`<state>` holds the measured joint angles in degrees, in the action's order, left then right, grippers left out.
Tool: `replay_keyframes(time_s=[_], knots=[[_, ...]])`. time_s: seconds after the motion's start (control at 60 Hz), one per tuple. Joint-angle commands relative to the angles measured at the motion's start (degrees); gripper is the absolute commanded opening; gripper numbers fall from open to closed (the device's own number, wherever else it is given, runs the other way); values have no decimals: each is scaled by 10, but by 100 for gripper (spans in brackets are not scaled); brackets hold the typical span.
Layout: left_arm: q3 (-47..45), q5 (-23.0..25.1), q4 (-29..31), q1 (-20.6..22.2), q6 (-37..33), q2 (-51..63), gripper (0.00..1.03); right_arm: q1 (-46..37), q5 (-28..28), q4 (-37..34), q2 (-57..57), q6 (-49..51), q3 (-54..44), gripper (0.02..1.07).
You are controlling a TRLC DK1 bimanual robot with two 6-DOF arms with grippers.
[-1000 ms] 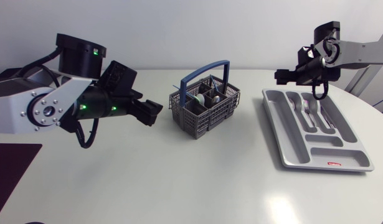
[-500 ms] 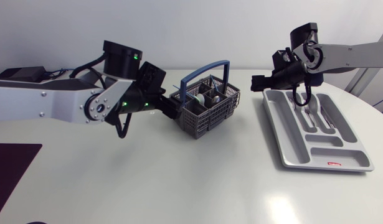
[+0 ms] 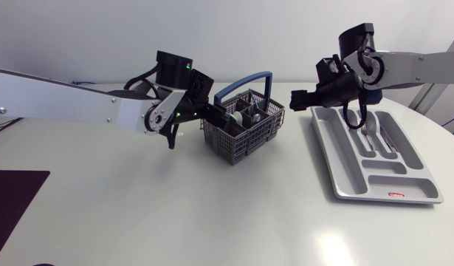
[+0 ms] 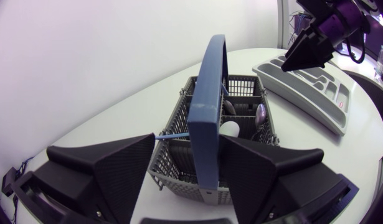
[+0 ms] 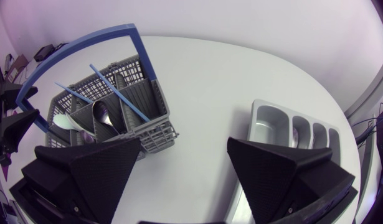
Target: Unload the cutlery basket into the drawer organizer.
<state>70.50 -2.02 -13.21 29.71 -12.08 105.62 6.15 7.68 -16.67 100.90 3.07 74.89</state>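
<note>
Where the left arm (image 3: pixel 79 103) ended over the table, left gripper (image 3: pixel 212 113): it sat at one end of the cutlery basket with its fingers spread apart and clamped on nothing.
Gap between the left fingers: in the wrist view the blue basket handle (image 4: pixel 207 124) stood upright just ahead of it; whether either finger touched the handle could not be told.
Cutlery basket (image 3: pixel 245 129): grey mesh, it stood upright on the white table (image 3: pixel 212 214), directly ahead of the left gripper, between the two grippers.
Basket from the right gripper: it lay ahead, off toward one finger and apart from it.
Basket contents: a metal spoon (image 5: pixel 105 113) and a white rounded piece (image 5: pixel 65 121) lay in the compartments, and two thin light-blue sticks (image 5: pixel 119 93) leaned out over the rim.
Right gripper (image 3: pixel 300 96): its fingers were wide apart and held nothing; it hung above the table between the basket and the organizer, close to the organizer's far corner.
Right arm (image 3: pixel 418 66): it crossed above the organizer's far end.
Drawer organizer (image 3: pixel 382 179): a grey tray, it lay flat on the table beside the right gripper, on the side away from the basket, its long compartments running lengthwise.
Organizer contents: a spoon (image 3: pixel 350 124) and a fork (image 3: pixel 368 131) lay in neighbouring long slots, partly hidden by the right arm's cable.
</note>
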Motion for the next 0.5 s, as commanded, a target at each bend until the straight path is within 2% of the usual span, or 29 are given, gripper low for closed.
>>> replay_keyframes(time_s=[0.0, 0.05, 0.167, 0.283, 0.483], knots=[[22, -4, -12, 1, -9, 14, 42, 10, -1, 7, -13, 4, -18, 102], [20, -4, -10, 1, -10, 13, 28, 13, -3, 8, -13, 4, -20, 102], [-5, -2, -7, 0, -23, -8, 8, 20, -7, 8, -14, 4, -24, 102], [-37, 21, 9, -3, -24, -39, 7, 29, -11, 8, -19, 4, -28, 102], [-157, 74, 60, -12, -23, -156, 7, 58, -28, 5, -58, 4, -63, 102]])
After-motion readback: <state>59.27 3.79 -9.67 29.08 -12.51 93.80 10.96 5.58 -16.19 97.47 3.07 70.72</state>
